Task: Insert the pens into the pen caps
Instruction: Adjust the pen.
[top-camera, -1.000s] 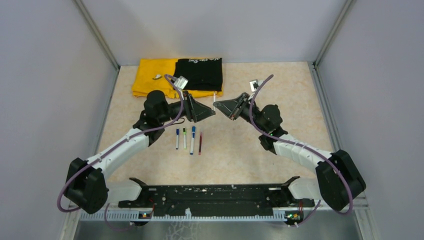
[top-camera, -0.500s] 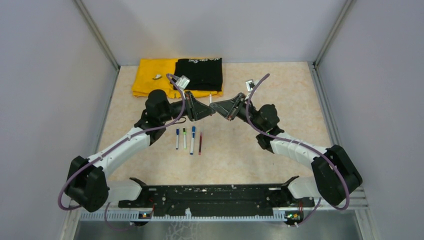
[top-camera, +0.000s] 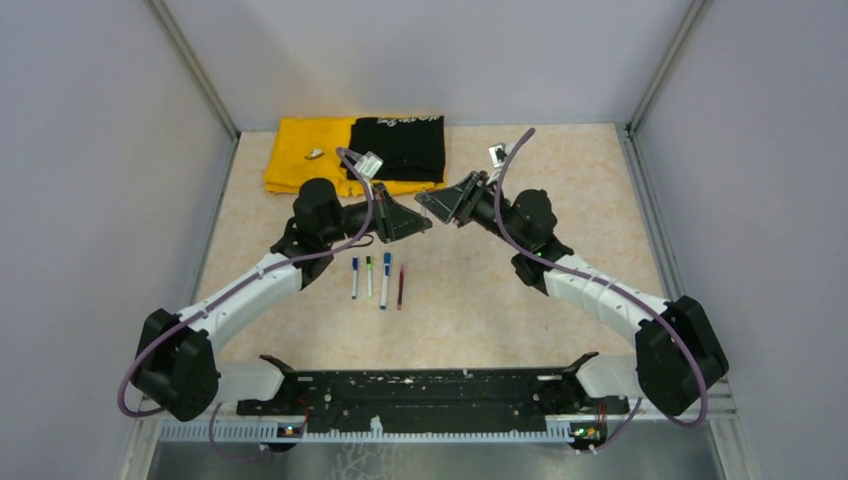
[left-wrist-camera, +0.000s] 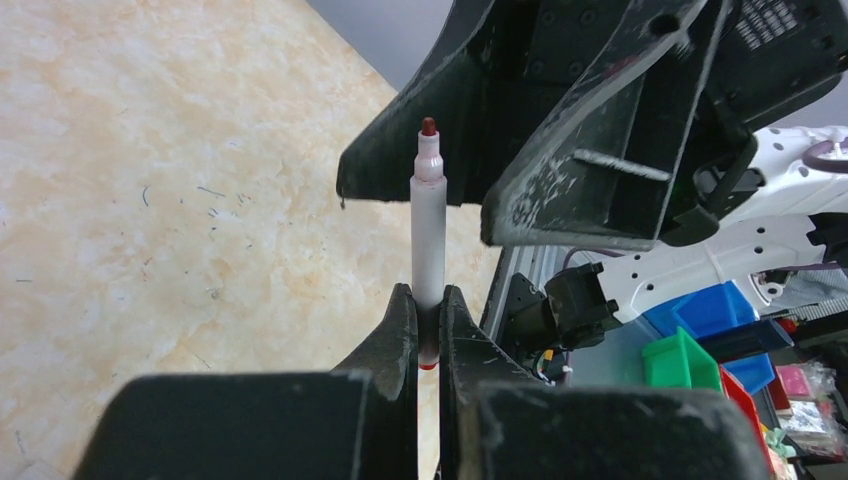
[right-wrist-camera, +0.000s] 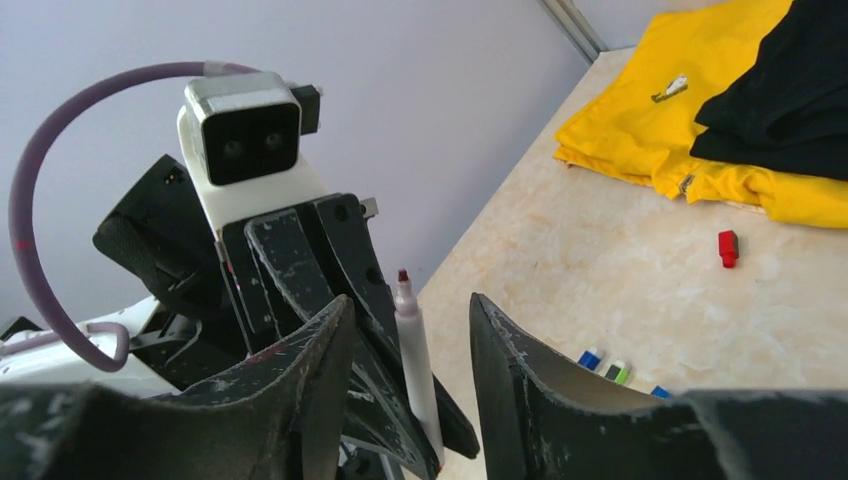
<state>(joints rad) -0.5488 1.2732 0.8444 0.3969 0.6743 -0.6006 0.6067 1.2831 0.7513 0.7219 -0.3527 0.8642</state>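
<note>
1. The left gripper (left-wrist-camera: 428, 320) is clenched on the lower end of a red-tipped pen (left-wrist-camera: 428, 230), its two jaws pressed against the white barrel from either side.
2. That pen stands upright out of the jaws in the left wrist view, with its bare red tip uppermost and a red end showing just below the grip.
3. The right gripper (right-wrist-camera: 410, 305) is released, with a wide gap between its jaws. In the right wrist view the pen's upper part shows in that gap, and neither jaw touches it.
4. From above, the two grippers meet tip to tip over the middle of the bench (top-camera: 590, 200), raised off its surface. The left gripper is on the left, and the right one is just beyond it and to the right.
5. Four pens (top-camera: 377, 280) lie side by side on the bench just on the near side of the grippers, all pointing away from the arm bases. Three have white barrels with blue, green and blue far ends, and the fourth, on the right, is dark maroon.
6. A red cap (right-wrist-camera: 727, 248) lies alone on the bench, close to the cloths and apart from the row of pens.
7. A yellow cloth (top-camera: 300, 155) lies at the far edge of the bench, with a black cloth (top-camera: 400, 145) overlapping its right part.
</note>
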